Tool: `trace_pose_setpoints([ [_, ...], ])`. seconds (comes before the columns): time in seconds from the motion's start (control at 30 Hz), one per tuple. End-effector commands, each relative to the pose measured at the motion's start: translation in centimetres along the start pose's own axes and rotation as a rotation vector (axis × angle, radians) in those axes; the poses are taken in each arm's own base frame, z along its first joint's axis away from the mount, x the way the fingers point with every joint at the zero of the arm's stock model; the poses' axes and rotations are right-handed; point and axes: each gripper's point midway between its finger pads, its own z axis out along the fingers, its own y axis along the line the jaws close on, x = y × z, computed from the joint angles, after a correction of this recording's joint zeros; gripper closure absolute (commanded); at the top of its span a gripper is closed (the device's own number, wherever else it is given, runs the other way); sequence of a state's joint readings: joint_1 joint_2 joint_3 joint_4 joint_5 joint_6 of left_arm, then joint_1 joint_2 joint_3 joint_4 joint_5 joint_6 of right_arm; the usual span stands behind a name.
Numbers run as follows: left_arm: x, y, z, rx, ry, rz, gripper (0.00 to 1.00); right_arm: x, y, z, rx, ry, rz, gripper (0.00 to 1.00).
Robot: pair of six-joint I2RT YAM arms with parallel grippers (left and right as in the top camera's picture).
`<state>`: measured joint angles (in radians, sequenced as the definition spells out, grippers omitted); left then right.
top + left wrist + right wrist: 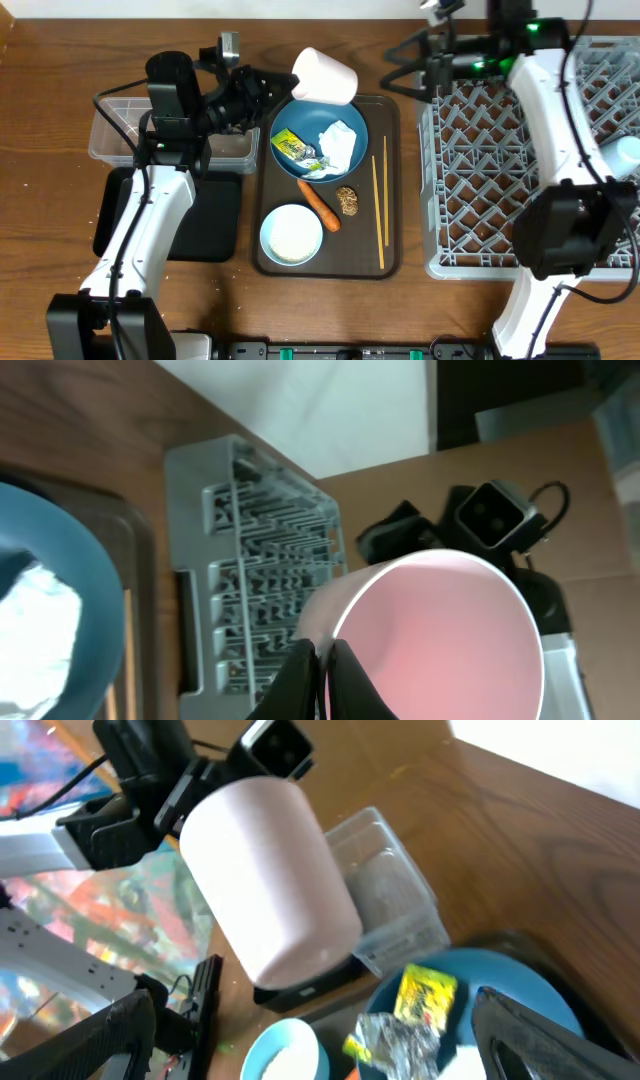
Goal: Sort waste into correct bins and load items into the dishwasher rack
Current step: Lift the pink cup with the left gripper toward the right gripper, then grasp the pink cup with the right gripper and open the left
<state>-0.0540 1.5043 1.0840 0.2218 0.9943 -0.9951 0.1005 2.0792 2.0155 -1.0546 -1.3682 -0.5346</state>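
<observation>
Early days: left gripper [322,660] pinches the pink cup [325,76] by its rim above the tray [355,245], right gripper [405,65] gapes open by the rack [480,170]; napkin [340,143], wrapper [291,148], carrot [320,205], chopsticks [379,200] all unsorted.

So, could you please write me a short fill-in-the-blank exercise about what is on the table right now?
1. The left gripper is shut on the rim of the ____ cup.
2. The napkin and the wrapper lie in the dark-blue ____.
3. In the overhead view, the chopsticks lie to the ____ of the carrot.
4. The right gripper is ____.
Missing words: pink; bowl; right; open.
</observation>
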Motion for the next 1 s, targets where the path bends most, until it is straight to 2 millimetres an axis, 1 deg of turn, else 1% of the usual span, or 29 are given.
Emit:
trace_pose_setpoints([
  [0.0,-0.1,-1.1,0.0,0.037,0.018,-0.061,0.94,-0.1,1.3,2.1,-0.096,-0.011,-0.046,0.07],
  [0.13,-0.3,-1.4,0.0,0.048,0.013,-0.096,0.94,-0.3,2.3,4.1,-0.142,-0.002,-0.11,0.09],
  [0.33,-0.3,-1.4,0.0,0.048,0.013,-0.117,0.94,-0.3,3.5,6.3,-0.189,0.014,-0.169,0.11],
  [0.4,-0.4,-1.6,0.0,0.054,0.011,-0.113,0.94,-0.3,3.9,6.9,-0.2,0.018,-0.184,0.12],
  [0.53,-0.6,-2.1,-0.1,0.071,0.004,-0.108,0.94,-0.3,4.4,7.8,-0.217,0.025,-0.207,0.19],
  [0.63,-0.6,-2.1,-0.1,0.072,0.004,-0.106,0.94,-0.3,4.4,7.8,-0.216,0.025,-0.211,0.23],
  [0.7,-0.6,-2.1,-0.1,0.072,0.004,-0.106,0.94,-0.3,4.4,7.8,-0.216,0.025,-0.212,0.31],
  [0.77,-0.6,-2.1,-0.1,0.072,0.004,-0.106,0.94,-0.4,4.3,7.8,-0.214,0.024,-0.221,0.44],
  [0.83,-0.6,-2.1,-0.1,0.072,0.004,-0.106,0.94,-0.4,4.2,7.9,-0.208,0.025,-0.229,0.5],
  [0.97,-0.6,-2.1,-0.1,0.072,0.004,-0.106,0.94,-0.4,3.8,7.9,-0.19,0.031,-0.238,0.57],
])
